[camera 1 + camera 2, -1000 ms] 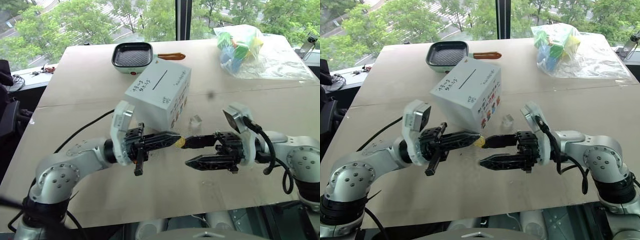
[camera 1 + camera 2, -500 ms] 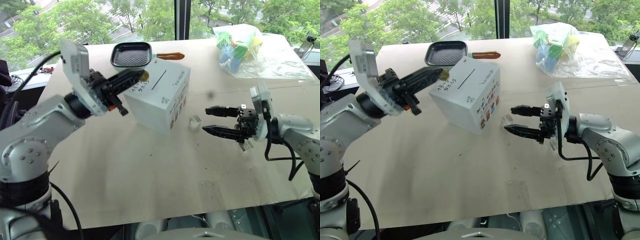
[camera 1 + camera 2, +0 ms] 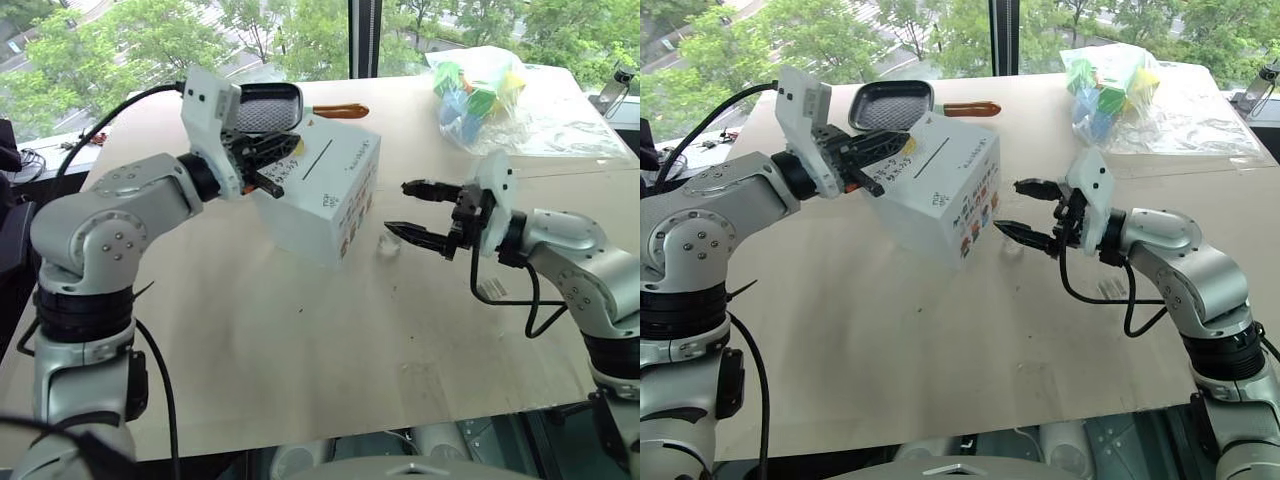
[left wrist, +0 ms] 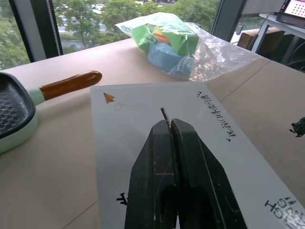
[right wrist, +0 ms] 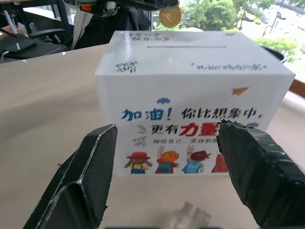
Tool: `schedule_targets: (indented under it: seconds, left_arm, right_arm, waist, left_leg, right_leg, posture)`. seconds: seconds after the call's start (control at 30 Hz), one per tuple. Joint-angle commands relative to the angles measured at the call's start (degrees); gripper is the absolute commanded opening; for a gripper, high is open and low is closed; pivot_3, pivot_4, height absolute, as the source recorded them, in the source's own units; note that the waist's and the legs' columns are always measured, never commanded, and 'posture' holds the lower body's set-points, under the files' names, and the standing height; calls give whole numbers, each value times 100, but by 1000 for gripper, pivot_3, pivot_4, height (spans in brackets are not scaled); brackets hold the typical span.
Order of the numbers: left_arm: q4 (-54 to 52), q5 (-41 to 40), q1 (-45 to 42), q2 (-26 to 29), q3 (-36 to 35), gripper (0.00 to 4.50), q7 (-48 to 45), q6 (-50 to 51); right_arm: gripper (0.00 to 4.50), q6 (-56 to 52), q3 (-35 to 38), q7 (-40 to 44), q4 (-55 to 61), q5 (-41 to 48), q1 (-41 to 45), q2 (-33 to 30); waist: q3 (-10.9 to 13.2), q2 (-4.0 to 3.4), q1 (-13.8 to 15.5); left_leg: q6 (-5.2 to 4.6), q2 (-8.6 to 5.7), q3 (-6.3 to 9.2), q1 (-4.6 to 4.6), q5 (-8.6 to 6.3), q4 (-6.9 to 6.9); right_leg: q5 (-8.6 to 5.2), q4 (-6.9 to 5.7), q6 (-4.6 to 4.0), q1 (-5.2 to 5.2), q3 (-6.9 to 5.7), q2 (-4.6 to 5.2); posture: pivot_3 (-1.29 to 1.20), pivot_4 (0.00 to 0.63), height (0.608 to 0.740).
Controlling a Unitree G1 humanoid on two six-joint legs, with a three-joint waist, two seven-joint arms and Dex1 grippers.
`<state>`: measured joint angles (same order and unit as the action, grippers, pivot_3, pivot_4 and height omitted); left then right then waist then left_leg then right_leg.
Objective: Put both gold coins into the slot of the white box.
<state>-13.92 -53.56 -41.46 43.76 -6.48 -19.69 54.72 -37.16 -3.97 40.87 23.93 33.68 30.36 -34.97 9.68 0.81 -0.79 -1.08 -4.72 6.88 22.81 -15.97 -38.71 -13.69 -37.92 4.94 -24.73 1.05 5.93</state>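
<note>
the left gripper [image 3: 285, 150] pinches a coin [image 5: 170, 15] above the box [image 3: 320, 195], near the slot [image 3: 320, 160]. the right gripper [image 3: 407, 208] stands wide beside the box, empty.

White box, gold coin, pale green pan

You see the white box [image 5: 193, 90] printed with blue and red characters above colourful cartoon figures; the gold coin [image 5: 170, 16] is shiny yellow; the grill pan [image 3: 262, 108] is pale green, dark ribbed inside, with an orange-brown handle.
</note>
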Motion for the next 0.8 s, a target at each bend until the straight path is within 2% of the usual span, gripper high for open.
schedule_targets:
  seconds: [0.03, 0.43, 0.8]
  left_arm:
    - [-78, -36, -252, -130, -132, 0, 76, 271]
    - [-207, 222, -439, -599, -176, 0, 691, 1079]
    - [-210, 458, -364, -715, -153, 0, 694, 1284]
  right_arm:
    - [3633, 92, 64, -134, 253, -134, 135, 73]
    - [3633, 98, 43, -121, 188, -375, 207, 250]
    - [3633, 84, 57, -105, 163, -418, 187, 289]
  waist:
    - [0, 0, 1]
    - [0, 1, 0]
    - [-1, 1, -3]
  left_leg:
    - [0, 0, 0, 0, 0, 0]
    - [0, -1, 0, 0, 0, -2]
    - [1, -1, -1, -1, 0, -6]
  right_leg:
    - [0, 0, 0, 0, 0, 0]
    - [0, -3, 0, 0, 0, 0]
    - [0, -7, 0, 0, 1, 0]
  posture:
    - [0, 150, 721]
    - [0, 150, 721]
    - [0, 150, 721]
